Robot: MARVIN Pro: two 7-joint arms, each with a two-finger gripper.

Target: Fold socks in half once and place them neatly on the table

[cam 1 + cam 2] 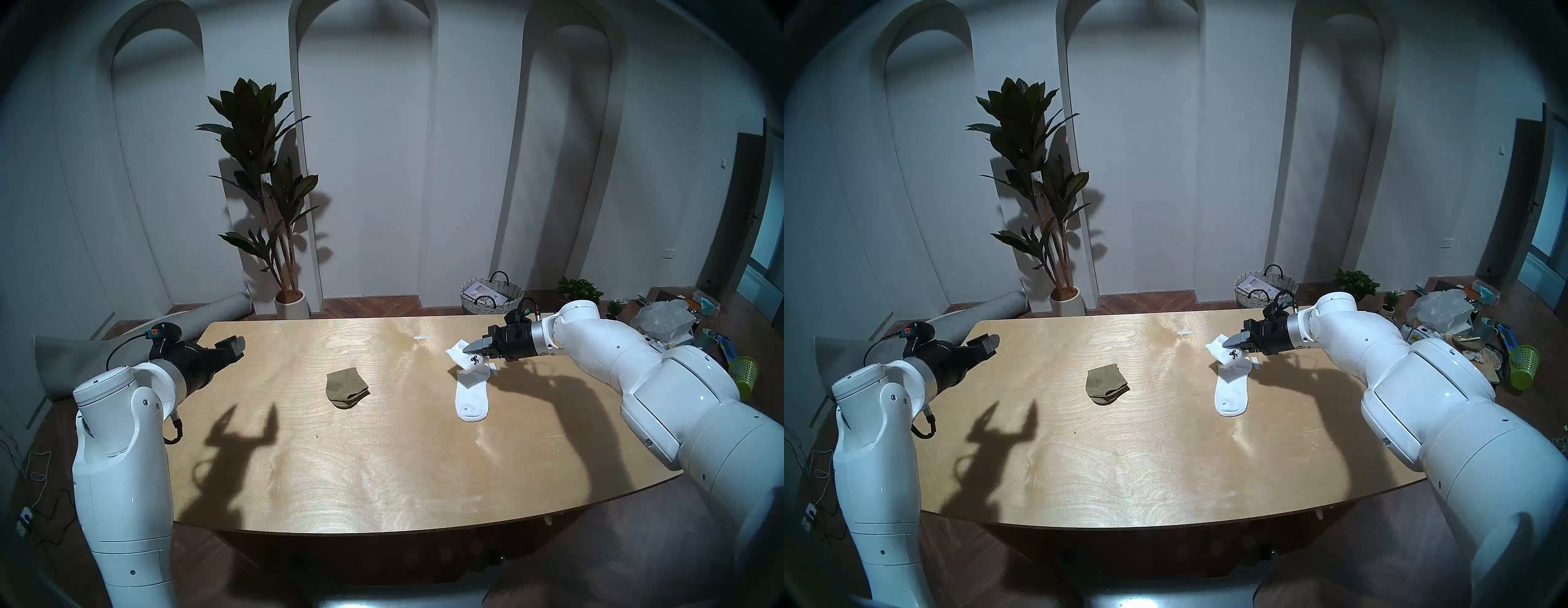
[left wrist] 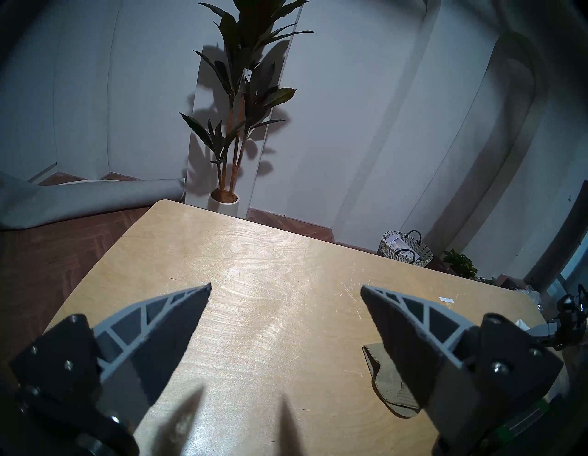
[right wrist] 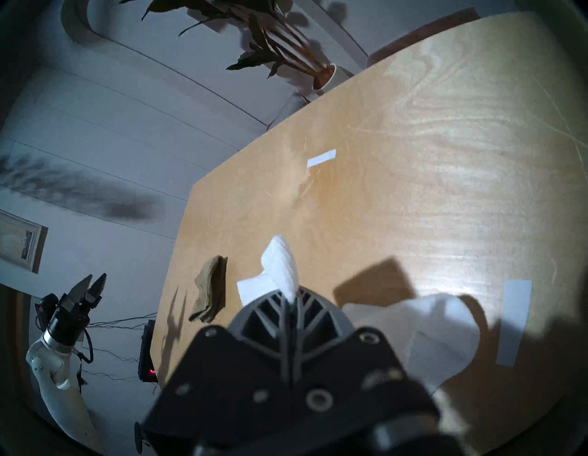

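The olive-brown ankle sock [image 1: 345,388] lies folded on the wooden table [image 1: 382,467] near its middle; it also shows in the left wrist view [image 2: 386,383] and the right wrist view [image 3: 210,291]. The white crew sock [image 1: 471,395] lies at the right, foot on the table, its cuff end with the black emblem lifted. My right gripper [image 1: 466,348] is shut on that cuff [image 3: 281,267], a little above the table. My left gripper [image 1: 237,346] is open and empty above the table's far left corner, its jaws wide apart in the left wrist view [image 2: 286,289].
Small white paper strips lie on the table: one at the back [image 1: 421,338], one by the white sock [image 3: 514,321]. A potted plant [image 1: 271,182], a rolled grey mat [image 1: 212,314] and a woven basket [image 1: 492,293] stand on the floor behind. Clutter and a green bin [image 1: 744,375] are at the right.
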